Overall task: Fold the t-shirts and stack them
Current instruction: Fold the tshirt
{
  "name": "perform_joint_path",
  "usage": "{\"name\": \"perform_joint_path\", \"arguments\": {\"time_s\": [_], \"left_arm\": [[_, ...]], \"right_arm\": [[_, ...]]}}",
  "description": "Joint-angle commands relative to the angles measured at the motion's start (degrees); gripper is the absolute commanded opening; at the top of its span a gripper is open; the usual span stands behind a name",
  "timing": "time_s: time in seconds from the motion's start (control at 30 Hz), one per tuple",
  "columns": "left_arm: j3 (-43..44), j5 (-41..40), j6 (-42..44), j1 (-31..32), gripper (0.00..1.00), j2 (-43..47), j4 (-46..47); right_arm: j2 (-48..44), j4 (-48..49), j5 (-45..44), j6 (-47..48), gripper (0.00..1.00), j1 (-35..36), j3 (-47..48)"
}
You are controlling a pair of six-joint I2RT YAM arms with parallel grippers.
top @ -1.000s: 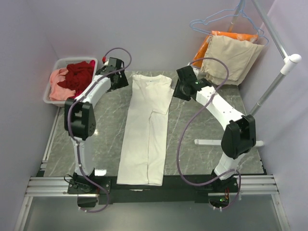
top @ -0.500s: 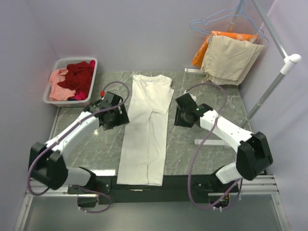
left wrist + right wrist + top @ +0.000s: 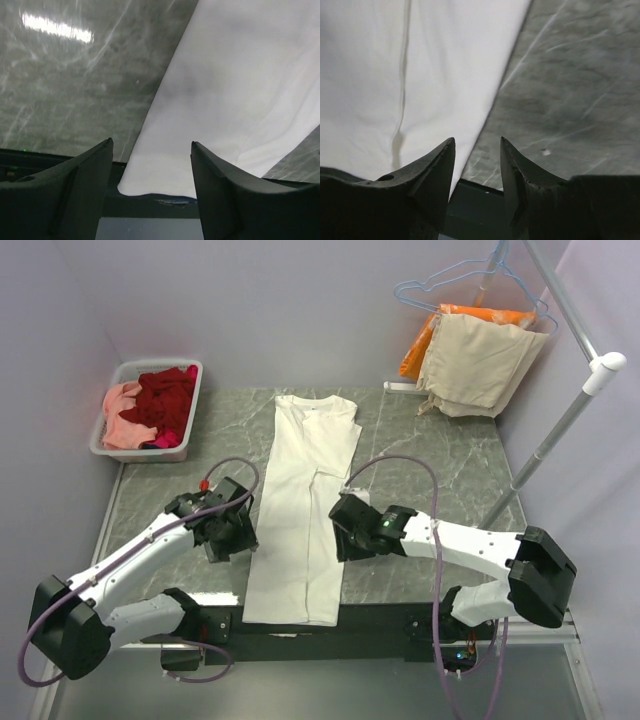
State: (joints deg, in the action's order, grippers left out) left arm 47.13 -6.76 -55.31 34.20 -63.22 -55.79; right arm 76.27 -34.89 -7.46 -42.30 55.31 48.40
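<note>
grey marble table [image 3: 450,460]: white t-shirt [image 3: 305,510] lies flat as long strip down middle. left gripper [image 3: 151,145] over its left edge, jaws wide, empty. right gripper [image 3: 477,142] over right edge, jaws part-open, empty. red and pink t-shirts [image 3: 165,395] heaped in basket [image 3: 112,445].

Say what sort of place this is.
Likely a lab test booth staged for laundry folding: plain walls enclose a marble-look table, a basket of red and pink clothes sits far left, and a garment rack holds hangers.
</note>
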Motion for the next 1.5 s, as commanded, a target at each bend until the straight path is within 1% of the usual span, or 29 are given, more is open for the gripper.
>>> {"name": "perform_joint_path", "arguments": {"time_s": [0.0, 0.03, 0.17, 0.27, 0.3, 0.43, 0.53, 0.67, 0.83, 0.97, 1.07, 1.23, 1.37, 1.47], "left_arm": [[-3.9, 3.2, -5.0, 1.4, 0.68, 4.2, -4.8], [-3.8, 4.2, -5.2, 1.4, 0.67, 5.3, -7.3], [-2.6, 6.1, -7.3, 2.5, 0.65, 8.5, -11.6], [-4.3, 8.2, -7.4, 2.6, 0.63, 9.7, -11.6], [-6.1, 9.0, -7.3, 2.8, 0.63, 10.0, -11.3], [-8.9, 11.4, -8.4, 4.3, 0.61, 10.7, -8.8], [-9.2, 10.2, -9.5, 5.6, 0.61, 9.3, -8.5], [-10.1, 10.1, -11.8, 7.5, 0.61, 7.2, -5.1], [-10.8, 8.3, -15.1, 13.1, 0.6, 1.3, -3.9], [-11.9, 8.2, -18.7, 16.0, 0.6, -0.1, -2.7], [-13.7, 8.3, -19.4, 16.4, 0.58, -1.0, -0.5], [-15.9, 8.8, -19.9, 16.9, 0.5, -3.8, 4.5], [-17.9, 8.7, -20.3, 17.1, 0.47, -5.0, 7.9], [-17.8, 9.1, -20.5, 17.1, 0.45, -5.3, 9.6]], "right_arm": [[1.6, 2.6, 0.0, -3.3, 0.48, 5.0, 0.4], [1.9, 2.3, -0.1, -4.1, 0.48, 6.4, 0.5], [1.2, 2.5, 1.5, -6.0, 0.48, 9.0, -0.8], [0.4, 4.5, 3.6, -7.4, 0.48, 10.7, -3.2], [0.3, 4.8, 4.2, -7.6, 0.48, 11.1, -3.7], [0.9, 5.5, 5.5, -9.9, 0.48, 14.2, -5.3], [1.3, 5.7, 5.4, -11.0, 0.49, 15.9, -5.9], [2.1, 5.8, 5.1, -11.4, 0.49, 16.6, -5.9], [2.3, 6.5, 5.4, -11.9, 0.49, 16.8, -6.9], [1.8, 6.0, 4.8, -12.7, 0.49, 16.8, -8.0], [1.3, 5.9, 4.2, -13.0, 0.49, 16.8, -8.6], [1.6, 6.7, 4.7, -12.5, 0.48, 16.8, -9.4], [2.7, 7.6, 4.9, -11.7, 0.47, 16.8, -8.9], [4.4, 8.6, 5.6, -10.9, 0.45, 16.8, -8.7]]}}
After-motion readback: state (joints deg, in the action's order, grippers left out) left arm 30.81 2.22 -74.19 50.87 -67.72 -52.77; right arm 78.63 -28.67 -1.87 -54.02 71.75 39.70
